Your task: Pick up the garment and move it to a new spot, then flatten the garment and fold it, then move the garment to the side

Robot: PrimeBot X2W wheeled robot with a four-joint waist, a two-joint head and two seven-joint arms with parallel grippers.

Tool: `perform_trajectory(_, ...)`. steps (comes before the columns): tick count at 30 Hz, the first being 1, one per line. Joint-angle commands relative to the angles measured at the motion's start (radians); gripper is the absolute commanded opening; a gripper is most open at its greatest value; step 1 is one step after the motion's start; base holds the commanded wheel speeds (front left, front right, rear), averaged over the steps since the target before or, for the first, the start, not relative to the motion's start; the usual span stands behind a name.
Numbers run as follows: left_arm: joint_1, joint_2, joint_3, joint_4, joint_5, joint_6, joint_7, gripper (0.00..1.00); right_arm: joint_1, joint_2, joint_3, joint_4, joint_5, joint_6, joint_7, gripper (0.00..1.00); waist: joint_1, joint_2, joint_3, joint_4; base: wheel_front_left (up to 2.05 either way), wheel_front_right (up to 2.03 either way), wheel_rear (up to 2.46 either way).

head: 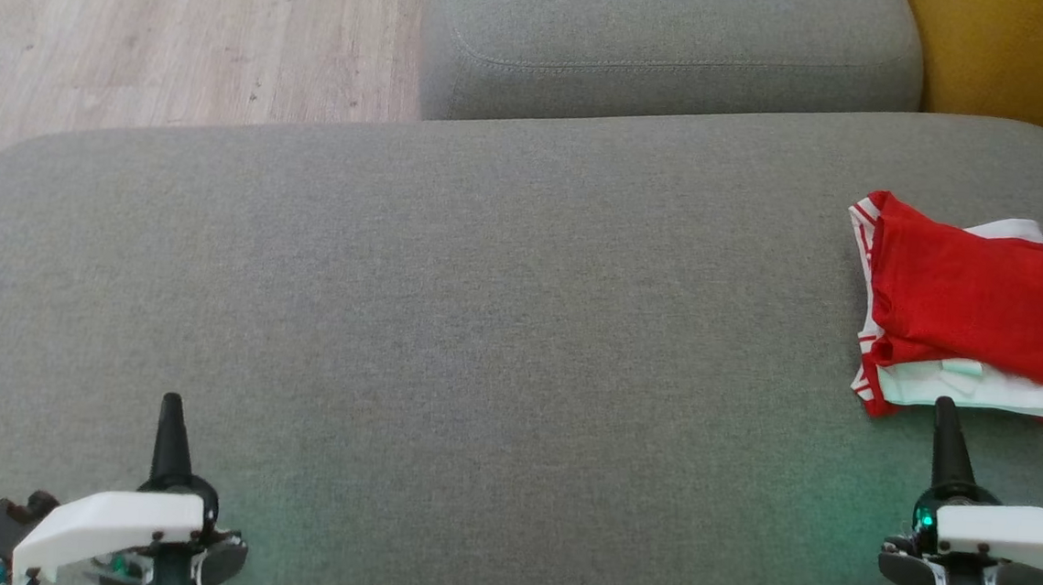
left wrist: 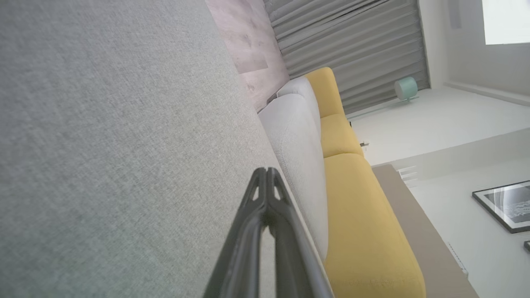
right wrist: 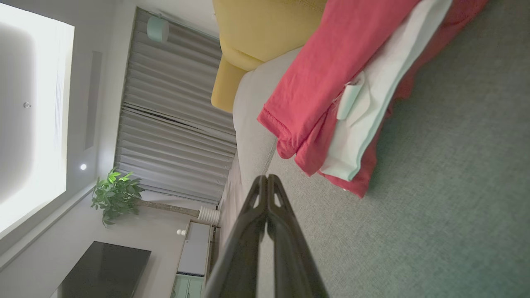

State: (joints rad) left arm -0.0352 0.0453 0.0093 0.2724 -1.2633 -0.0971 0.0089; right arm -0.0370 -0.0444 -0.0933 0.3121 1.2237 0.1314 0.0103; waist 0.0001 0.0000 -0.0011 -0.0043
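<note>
At right edge of your grey cushion [head: 482, 326]: red/white garment [head: 971, 296], folded, 1 pc. L gripper [head: 172, 404], R gripper [head: 944, 409]: jaws pressed together, nothing held.

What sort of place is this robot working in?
Most likely a living room, at home or staged as one. The work surface is a wide grey sofa seat with a yellow sofa next to it, and there are pleated grey curtains with a potted plant near them.
</note>
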Motion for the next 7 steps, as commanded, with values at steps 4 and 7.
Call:
perform_trajectory(4,-0.052,0.004,0.043,-0.028,-0.055,-0.01,0.017,0.0,-0.059,-0.005,0.008,-0.044,0.063,-0.001,0.017,0.0,0.0,0.0,0.001,0.001,0.0,0.0,0.0)
perform_trajectory(7,-0.054,0.004,0.047,-0.028,-0.075,-0.011,0.023,0.0,-0.059,-0.005,0.006,-0.045,0.085,-0.001,0.023,0.0,0.0,0.0,0.001,0.001,0.0,0.0,0.0)
